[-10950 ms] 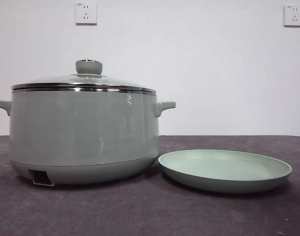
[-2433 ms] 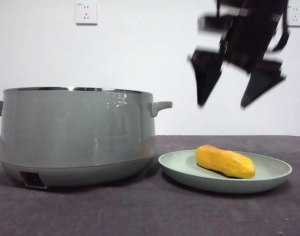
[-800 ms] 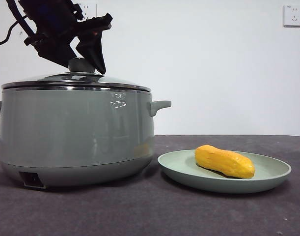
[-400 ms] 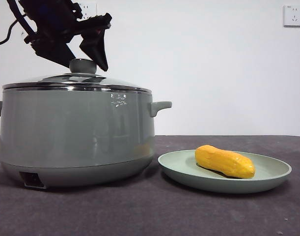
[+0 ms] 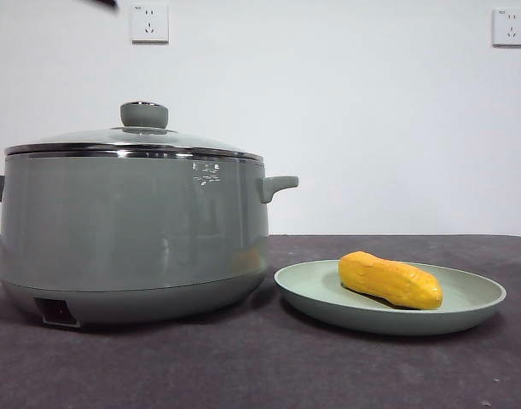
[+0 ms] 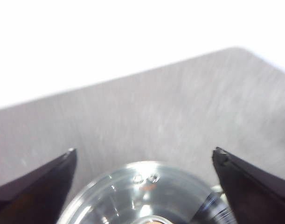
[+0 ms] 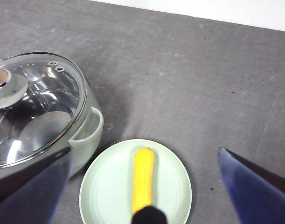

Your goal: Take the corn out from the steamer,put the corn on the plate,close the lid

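Dark tabletop: my left gripper (image 6: 144,156), jaws spread empty, has lifted off the lid (image 5: 136,141); corn (image 5: 390,279) plated, job looks finished

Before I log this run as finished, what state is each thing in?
steamer: upright, closed.
lid: seated on the steamer's rim, released.
corn: lying on the plate.
plate: on the table beside the steamer, holding the corn.
left gripper: open, above the lid.
right gripper: open, empty, above the plate.
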Motion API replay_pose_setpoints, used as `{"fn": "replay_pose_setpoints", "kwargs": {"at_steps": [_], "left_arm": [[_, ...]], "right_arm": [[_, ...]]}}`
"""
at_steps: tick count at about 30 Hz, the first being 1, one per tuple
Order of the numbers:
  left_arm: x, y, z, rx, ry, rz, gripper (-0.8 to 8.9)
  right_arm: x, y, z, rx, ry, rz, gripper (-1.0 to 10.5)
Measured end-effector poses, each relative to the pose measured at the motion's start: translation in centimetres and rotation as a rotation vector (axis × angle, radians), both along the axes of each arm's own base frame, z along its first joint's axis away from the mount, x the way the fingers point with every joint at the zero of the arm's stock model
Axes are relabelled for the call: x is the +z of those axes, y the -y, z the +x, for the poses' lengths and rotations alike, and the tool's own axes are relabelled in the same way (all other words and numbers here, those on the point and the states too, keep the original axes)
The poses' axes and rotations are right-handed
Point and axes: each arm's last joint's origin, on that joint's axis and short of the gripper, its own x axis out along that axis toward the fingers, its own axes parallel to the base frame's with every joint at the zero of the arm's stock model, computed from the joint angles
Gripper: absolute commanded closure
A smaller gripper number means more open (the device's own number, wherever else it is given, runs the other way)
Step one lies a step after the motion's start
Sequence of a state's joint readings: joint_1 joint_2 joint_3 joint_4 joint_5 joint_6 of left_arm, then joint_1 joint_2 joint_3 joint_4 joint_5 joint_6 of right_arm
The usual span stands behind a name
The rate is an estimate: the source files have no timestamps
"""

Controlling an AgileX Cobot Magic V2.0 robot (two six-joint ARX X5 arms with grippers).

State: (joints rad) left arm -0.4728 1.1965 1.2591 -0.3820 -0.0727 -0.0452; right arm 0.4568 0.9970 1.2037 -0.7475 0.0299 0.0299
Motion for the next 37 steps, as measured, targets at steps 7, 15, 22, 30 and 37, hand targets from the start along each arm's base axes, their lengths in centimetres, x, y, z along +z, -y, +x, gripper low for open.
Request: {"fn": "replay_pose_setpoints", "kwargs": {"at_steps": [7, 15, 22, 30, 37], "left_arm": [[2.4, -3.1, -6.2, 0.001, 0.006, -0.001, 8.21], [0.1, -4.9, -9.2, 0.049, 0.0, 0.023, 8.21], [-5.6, -5.5, -10.3, 0.071, 0.018, -0.015, 8.21], [-8.4, -5.7, -10.8, 0.083, 0.034, -0.027, 8.17], [-8.7, -5.5, -10.3, 0.083, 0.009, -0.013, 8.17]], "right_arm": [[0.4, 0.4, -0.9, 0.001, 0.019, 0.01, 9.6], [-0.3, 2.1, -4.2, -0.017, 0.076, 0.028, 9.6], [-3.7, 3.8, -7.2, -0.073, 0.156, 0.046, 9.6], [-4.4, 4.7, -8.4, -0.16, 0.22, 0.057, 9.5], [-4.6, 4.7, -8.3, -0.178, 0.208, 0.056, 9.5]]}}
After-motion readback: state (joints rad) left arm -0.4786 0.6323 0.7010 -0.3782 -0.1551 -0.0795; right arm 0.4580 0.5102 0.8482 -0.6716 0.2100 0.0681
